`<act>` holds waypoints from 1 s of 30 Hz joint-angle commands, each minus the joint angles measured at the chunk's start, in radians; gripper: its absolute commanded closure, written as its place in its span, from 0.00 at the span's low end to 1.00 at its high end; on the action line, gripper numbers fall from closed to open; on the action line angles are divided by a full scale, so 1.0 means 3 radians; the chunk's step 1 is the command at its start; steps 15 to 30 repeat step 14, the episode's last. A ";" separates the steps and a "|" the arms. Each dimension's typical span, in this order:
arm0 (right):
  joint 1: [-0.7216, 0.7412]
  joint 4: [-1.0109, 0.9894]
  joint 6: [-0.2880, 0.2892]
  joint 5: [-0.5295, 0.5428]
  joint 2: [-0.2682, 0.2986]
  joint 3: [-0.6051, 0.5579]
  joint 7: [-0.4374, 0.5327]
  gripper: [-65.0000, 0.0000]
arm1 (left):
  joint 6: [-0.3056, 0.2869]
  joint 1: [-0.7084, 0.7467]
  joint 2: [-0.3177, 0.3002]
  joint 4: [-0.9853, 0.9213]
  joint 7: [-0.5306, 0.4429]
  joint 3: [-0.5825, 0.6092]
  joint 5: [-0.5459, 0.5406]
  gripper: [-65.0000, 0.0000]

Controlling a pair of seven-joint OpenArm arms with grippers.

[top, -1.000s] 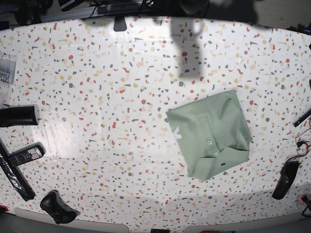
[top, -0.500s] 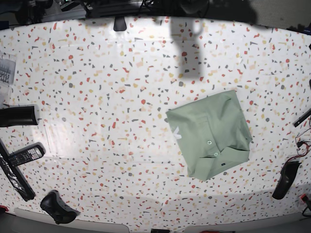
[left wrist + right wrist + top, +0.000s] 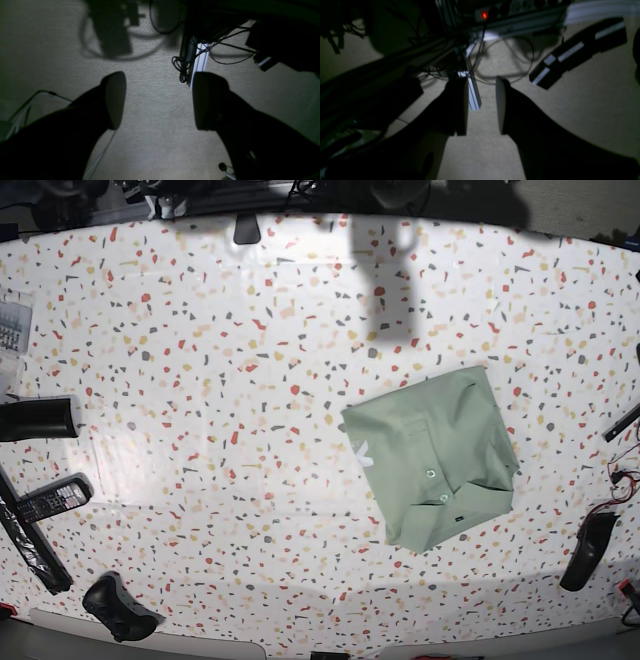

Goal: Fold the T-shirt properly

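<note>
Folded into a compact rectangle, pale sage-green collared T-shirt [image 3: 432, 457] lying on speckled terrazzo counter [image 3: 200, 380], folding apparently done; left claw [image 3: 158, 100] part-open, right claw [image 3: 481, 106] part-open, both empty, well away from shirt; next, probably only checking.
</note>
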 commanded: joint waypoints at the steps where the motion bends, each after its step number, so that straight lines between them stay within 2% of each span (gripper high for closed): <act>1: -0.0009 0.0015 0.0037 0.0003 0.0037 0.0005 0.0025 0.72 | 0.0027 0.0033 -0.0027 0.0013 -0.0010 -0.0009 0.0008 0.41; 8: -0.0008 0.0015 0.0045 0.0014 0.0037 0.0005 0.0014 0.72 | 0.0028 0.0039 0.0015 0.0013 0.0106 -0.0009 -0.0041 0.41; 14: 0.0001 0.0019 0.0299 0.0017 0.0037 0.0005 0.0031 0.72 | 0.0060 0.0018 0.0094 0.0013 0.0070 -0.0009 -0.0028 0.41; 30: 0.0001 0.0019 0.0299 0.0017 0.0037 0.0005 0.0031 0.72 | 0.0060 0.0018 0.0094 0.0013 0.0070 -0.0009 -0.0028 0.41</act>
